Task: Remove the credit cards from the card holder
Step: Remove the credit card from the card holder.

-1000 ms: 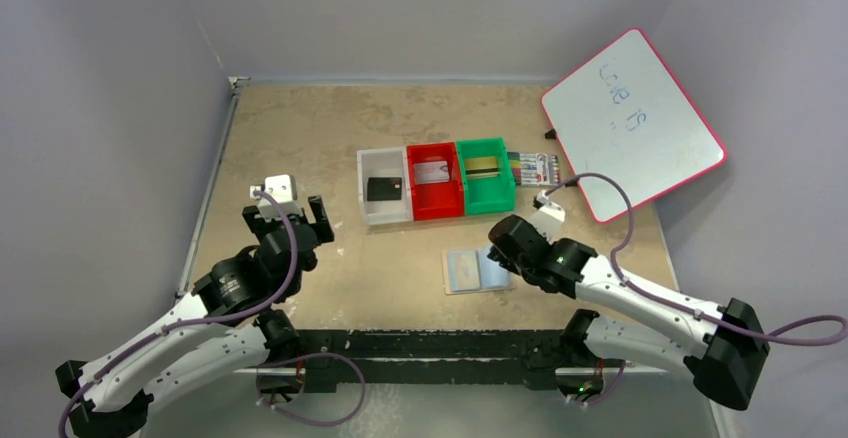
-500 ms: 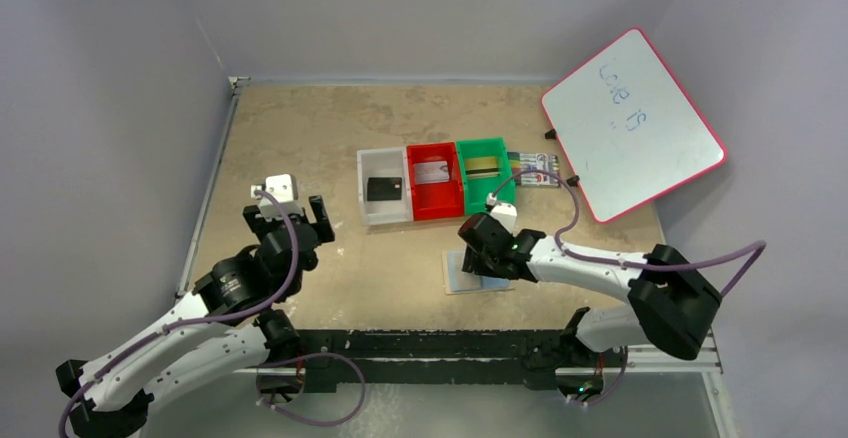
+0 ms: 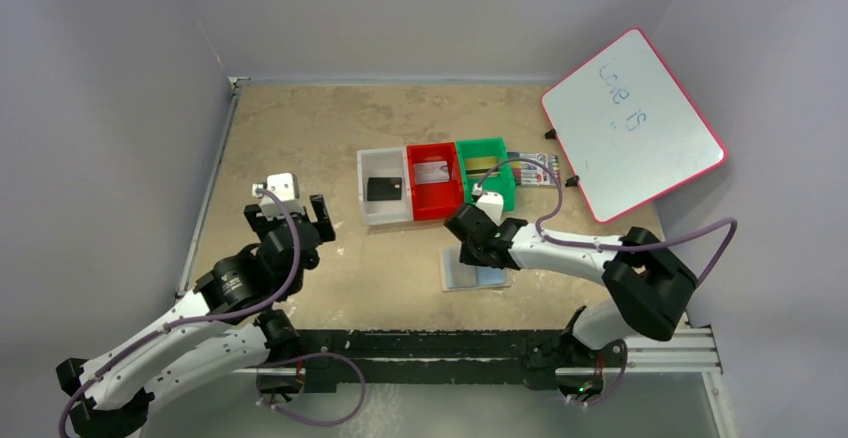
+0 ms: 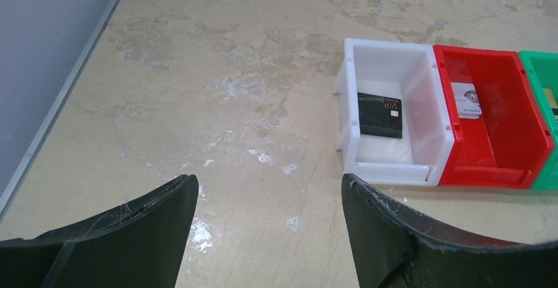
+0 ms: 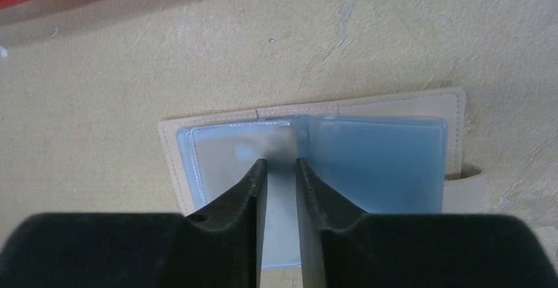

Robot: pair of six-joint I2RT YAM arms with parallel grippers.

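Note:
The card holder lies open and flat on the table near the front, tan with two light-blue pockets; the right wrist view shows it with its snap tab at the right. My right gripper hovers just over its middle fold, jaws a narrow gap apart with nothing between them. A black card lies in the white bin, a white card in the red bin, a gold card in the green bin. My left gripper is open and empty over bare table at the left.
The white bin, red bin and green bin stand in a row behind the card holder. A marker pack lies right of them. A whiteboard leans at the back right.
My right gripper has swung left from the right side of the card holder to over its middle. The left arm has not moved.

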